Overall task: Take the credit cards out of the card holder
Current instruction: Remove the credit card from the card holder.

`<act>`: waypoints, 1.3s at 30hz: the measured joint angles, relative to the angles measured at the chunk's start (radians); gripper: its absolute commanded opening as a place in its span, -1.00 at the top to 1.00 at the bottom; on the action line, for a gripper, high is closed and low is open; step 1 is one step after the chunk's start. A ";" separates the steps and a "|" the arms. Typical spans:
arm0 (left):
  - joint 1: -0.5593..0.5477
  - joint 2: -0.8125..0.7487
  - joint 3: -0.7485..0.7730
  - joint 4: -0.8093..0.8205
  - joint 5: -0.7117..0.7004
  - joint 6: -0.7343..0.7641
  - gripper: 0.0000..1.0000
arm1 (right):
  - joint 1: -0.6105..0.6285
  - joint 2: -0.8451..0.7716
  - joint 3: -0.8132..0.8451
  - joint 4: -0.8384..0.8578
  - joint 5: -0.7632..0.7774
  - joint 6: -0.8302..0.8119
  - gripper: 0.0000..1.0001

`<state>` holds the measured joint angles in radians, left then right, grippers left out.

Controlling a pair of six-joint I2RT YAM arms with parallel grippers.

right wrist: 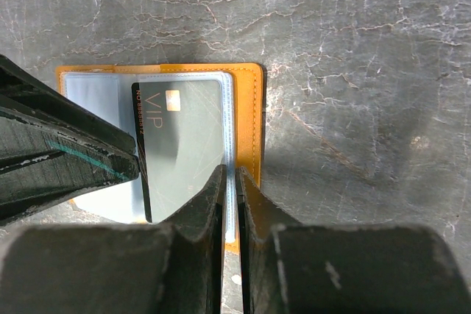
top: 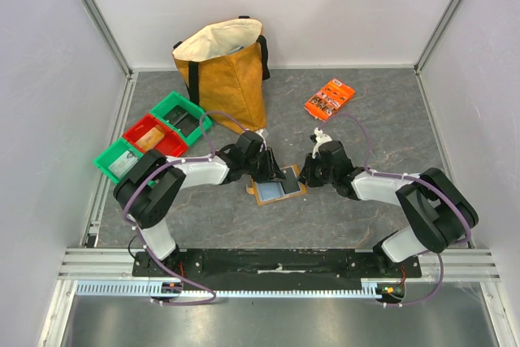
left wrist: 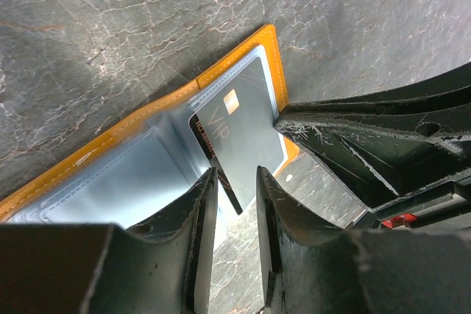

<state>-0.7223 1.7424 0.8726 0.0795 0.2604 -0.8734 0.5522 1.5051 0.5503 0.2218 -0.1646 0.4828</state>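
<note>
We see the left tool [left wrist: 235, 180] partly open astride the VIP card [left wrist: 239, 126]. The right tool [right wrist: 229, 176], nearly closed, pinches the card holder [right wrist: 252, 108].

We're looking at a table [right wrist: 353, 71] of dark grey stone-look, matt, veined with pale cracks. The card holder [right wrist: 250, 108] reads as tan leather, smooth, stitched along the edge, and its pockets [right wrist: 92, 97] are clear glossy plastic. The credit card [right wrist: 184, 145] is dark plastic, satiny, finely scratched. Left gripper [left wrist: 235, 174] and right gripper [right wrist: 231, 174] both show matt black plastic, scuffed pale at the edges. Behind, the tote bag [top: 231, 87] looks like matt mustard cloth, the bins [top: 162, 103] shiny plastic.
</note>
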 measured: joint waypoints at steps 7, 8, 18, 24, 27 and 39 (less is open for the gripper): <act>0.000 0.000 -0.002 -0.010 -0.034 -0.002 0.26 | 0.000 -0.001 -0.003 0.003 0.000 0.001 0.71; 0.000 0.000 -0.002 -0.012 -0.035 -0.002 0.27 | 0.000 -0.001 -0.003 0.004 0.000 0.001 0.71; 0.000 0.008 -0.019 0.010 -0.031 -0.020 0.56 | 0.000 -0.005 -0.008 0.004 -0.009 0.005 0.71; 0.000 0.010 -0.043 0.050 -0.015 -0.047 0.75 | 0.000 -0.006 -0.009 0.004 -0.018 0.007 0.71; 0.000 0.010 -0.056 0.067 -0.015 -0.059 0.89 | 0.000 -0.007 -0.010 0.002 -0.019 0.007 0.71; 0.000 -0.010 -0.113 0.139 -0.014 -0.108 0.97 | -0.009 0.003 -0.010 0.004 -0.023 0.023 1.00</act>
<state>-0.7223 1.7329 0.7597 0.2184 0.2466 -0.9810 0.5430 1.5085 0.5407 0.2256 -0.1879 0.5056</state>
